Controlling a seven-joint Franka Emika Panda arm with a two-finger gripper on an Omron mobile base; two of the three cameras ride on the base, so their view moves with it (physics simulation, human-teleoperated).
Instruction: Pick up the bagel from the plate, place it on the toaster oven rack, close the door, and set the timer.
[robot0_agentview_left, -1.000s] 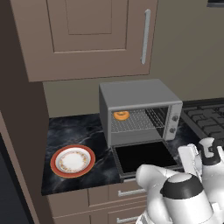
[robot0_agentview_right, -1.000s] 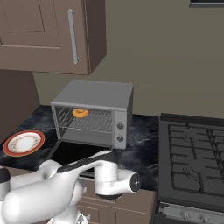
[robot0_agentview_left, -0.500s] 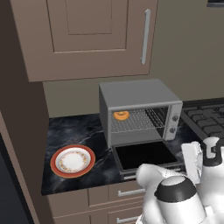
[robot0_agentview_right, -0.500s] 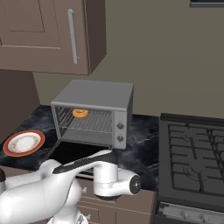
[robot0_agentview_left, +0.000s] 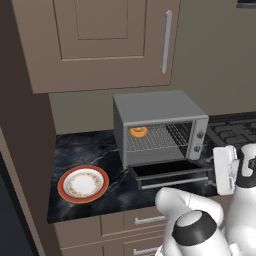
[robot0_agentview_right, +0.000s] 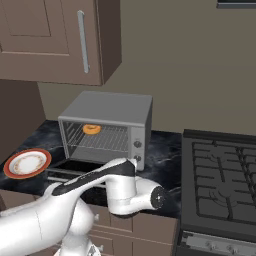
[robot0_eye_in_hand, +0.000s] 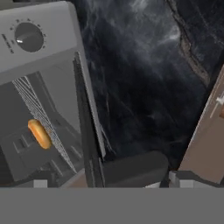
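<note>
1. The bagel (robot0_agentview_left: 138, 132) lies on the toaster oven rack (robot0_agentview_left: 159, 138), in its back left corner as seen from the front; in the right base view the bagel (robot0_agentview_right: 91, 129) sits toward the rear of the rack (robot0_agentview_right: 100, 137).
2. The toaster oven (robot0_agentview_left: 159, 110) stands on the dark marbled counter (robot0_agentview_left: 95, 150), toward the counter's right end and against the back wall.
3. The door (robot0_agentview_left: 172, 170) hangs open, swung partway up and tilted at an angle over the counter's front edge; in the hand view the door (robot0_eye_in_hand: 89, 118) appears edge-on as a dark strip with a pale rim.
4. The plate (robot0_agentview_left: 83, 183) rests near the front left part of the counter, well apart from the oven, with nothing on it.
5. Two knobs sit on the oven's right front panel; the hand view shows one dial (robot0_eye_in_hand: 29, 37) near the panel's top.
6. The gripper (robot0_eye_in_hand: 109, 181) hovers near the right front corner of the oven, above the counter, with the open door's edge just below it.
7. Its fingers (robot0_eye_in_hand: 179, 178) are spread wide and hold nothing.
8. A brown wall cabinet (robot0_agentview_left: 100, 40) with a silver bar handle hangs above the oven.
9. A black stove top (robot0_agentview_right: 220, 185) adjoins the counter's right edge.
</note>
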